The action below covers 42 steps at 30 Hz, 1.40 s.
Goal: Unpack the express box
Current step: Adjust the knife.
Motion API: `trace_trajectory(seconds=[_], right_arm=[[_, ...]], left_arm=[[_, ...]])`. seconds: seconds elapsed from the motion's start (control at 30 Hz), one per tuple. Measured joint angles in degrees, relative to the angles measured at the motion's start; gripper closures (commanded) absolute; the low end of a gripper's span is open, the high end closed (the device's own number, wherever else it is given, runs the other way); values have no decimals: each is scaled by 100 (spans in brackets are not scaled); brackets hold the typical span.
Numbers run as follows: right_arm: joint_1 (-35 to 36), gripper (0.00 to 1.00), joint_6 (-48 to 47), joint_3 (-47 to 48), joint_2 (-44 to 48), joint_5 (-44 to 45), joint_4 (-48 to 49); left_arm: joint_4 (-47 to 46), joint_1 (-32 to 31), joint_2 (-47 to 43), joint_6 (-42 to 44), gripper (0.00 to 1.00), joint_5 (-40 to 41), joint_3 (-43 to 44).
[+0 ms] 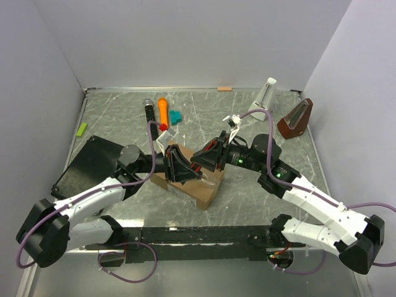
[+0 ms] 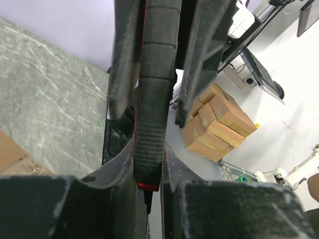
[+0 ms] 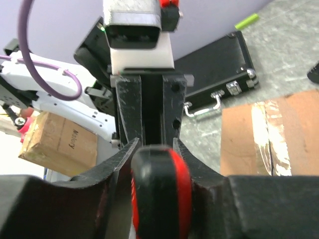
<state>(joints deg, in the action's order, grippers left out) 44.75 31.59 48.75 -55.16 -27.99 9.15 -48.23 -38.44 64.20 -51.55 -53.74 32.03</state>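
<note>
Pinches a black-red handle (image 2: 154, 99), perhaps a cutter, narrowly in left gripper (image 1: 184, 165), right gripper (image 1: 208, 158) opening around it, well over box (image 1: 204, 189) at middle of table (image 1: 266, 127); risks dropping it by loosening right before seating left

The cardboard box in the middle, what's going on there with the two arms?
The arms meet well above the box. The left gripper clamps one black-and-red tool while the right gripper opens around it, as in a handover. The box lies closed on the table, with its tape strip in place. A black case lies beside the left arm, with nothing touching it.
</note>
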Motion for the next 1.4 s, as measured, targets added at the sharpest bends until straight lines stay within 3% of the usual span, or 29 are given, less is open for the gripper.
trace_trajectory(seconds=[0.13,0.57,0.63,0.87,1.17,1.4], right_arm=[[0,49,-96,37,11,-44,-286],[-7,54,39,109,-146,-160,-103],[-11,59,68,116,-190,-162,-44],[-15,100,70,199,-319,-229,17],[13,100,-13,219,-232,-35,-396],[48,100,-175,-168,166,-90,-136]], left_arm=[[96,26,0,28,99,-48,28],[87,26,76,20,99,-140,149],[85,24,107,17,99,-149,155],[101,26,129,7,99,-195,155],[772,-26,-2,308,99,-138,203],[1169,-216,-181,686,99,94,240]])
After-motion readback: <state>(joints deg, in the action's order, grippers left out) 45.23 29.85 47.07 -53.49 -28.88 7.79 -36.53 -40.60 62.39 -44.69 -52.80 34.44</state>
